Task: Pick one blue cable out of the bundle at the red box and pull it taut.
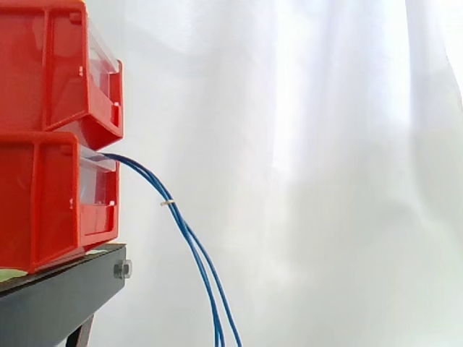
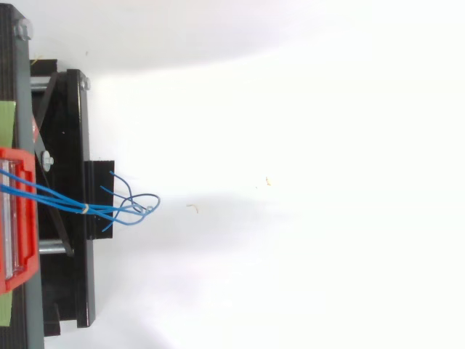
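Several thin blue cables point(image 1: 189, 237) come out of the lower red bin point(image 1: 51, 202) and hang down past the stand's edge, bound by a small pale tie point(image 1: 168, 203). In the top view the blue cables point(image 2: 65, 201) leave the red bin point(image 2: 16, 218), pass the tie point(image 2: 85, 209) and spread into loose loops and free ends point(image 2: 138, 203) beyond the stand.
A second red bin point(image 1: 58, 69) is stacked on the lower one. Both rest on a black stand point(image 1: 65, 293), whose frame point(image 2: 73, 145) lies at the left in the top view. A white curtain point(image 1: 304, 173) hangs behind; the floor point(image 2: 290, 218) is white.
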Controlling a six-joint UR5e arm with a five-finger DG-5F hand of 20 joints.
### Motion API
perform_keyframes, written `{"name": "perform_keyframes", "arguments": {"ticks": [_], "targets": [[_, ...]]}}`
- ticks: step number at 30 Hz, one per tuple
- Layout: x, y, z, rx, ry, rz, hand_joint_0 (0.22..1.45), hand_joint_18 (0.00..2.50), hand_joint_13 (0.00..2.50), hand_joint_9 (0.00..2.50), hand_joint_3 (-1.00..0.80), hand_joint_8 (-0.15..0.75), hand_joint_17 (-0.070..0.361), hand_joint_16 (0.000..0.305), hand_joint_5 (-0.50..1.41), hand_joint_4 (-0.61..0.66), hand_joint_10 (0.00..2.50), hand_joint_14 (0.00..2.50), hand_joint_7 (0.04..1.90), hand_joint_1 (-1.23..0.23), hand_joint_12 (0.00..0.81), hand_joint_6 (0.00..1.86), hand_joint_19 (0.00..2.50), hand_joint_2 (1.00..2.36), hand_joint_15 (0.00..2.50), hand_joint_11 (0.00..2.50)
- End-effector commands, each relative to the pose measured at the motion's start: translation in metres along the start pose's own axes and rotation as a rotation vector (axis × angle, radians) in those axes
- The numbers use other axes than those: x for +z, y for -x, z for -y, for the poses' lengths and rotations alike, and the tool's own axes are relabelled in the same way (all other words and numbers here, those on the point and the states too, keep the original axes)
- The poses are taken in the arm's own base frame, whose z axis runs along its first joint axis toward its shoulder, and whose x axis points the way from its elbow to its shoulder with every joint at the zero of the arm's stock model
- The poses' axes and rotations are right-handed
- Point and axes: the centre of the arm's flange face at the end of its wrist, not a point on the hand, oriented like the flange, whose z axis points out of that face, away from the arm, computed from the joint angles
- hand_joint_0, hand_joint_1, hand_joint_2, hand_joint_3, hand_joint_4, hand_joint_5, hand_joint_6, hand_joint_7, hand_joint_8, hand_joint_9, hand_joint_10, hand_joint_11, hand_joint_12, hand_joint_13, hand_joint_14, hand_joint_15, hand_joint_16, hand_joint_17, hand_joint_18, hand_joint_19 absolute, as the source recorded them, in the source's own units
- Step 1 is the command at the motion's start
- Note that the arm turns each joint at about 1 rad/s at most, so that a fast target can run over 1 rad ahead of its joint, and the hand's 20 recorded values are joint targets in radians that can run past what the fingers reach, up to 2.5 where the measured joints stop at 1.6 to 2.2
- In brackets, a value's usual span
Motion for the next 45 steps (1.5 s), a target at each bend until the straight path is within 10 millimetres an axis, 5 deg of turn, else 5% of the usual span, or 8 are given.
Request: {"name": "perform_keyframes", "arguments": {"ticks": [1,22,34,45], "targets": [[0.002,-0.001,-0.002,-0.002,0.015,-0.001,0.46,0.18,0.3,0.48,-0.5,0.301,0.131,0.058,-0.2,0.28,0.0,0.0,0.66,-0.67,0.367,0.5,0.18,1.0,0.12,0.07],[0.041,-0.005,0.042,-0.004,0.012,-0.002,0.41,0.0,0.06,0.31,-0.5,0.296,0.138,0.061,-0.18,0.29,0.0,0.0,0.8,-0.83,0.389,0.5,0.11,1.0,0.09,0.11],[0.09,-0.013,0.097,-0.001,0.046,0.026,0.43,0.0,0.14,0.35,-0.5,0.293,0.134,0.06,-0.18,0.28,0.0,0.0,0.79,-0.84,0.378,0.5,0.15,1.0,0.1,0.12],[0.142,-0.026,0.143,0.013,0.093,0.069,0.44,0.25,0.41,0.6,-0.5,0.32,0.135,0.06,-0.17,0.29,0.01,0.01,0.77,-0.82,0.376,0.5,0.24,1.0,0.19,0.27]]}}
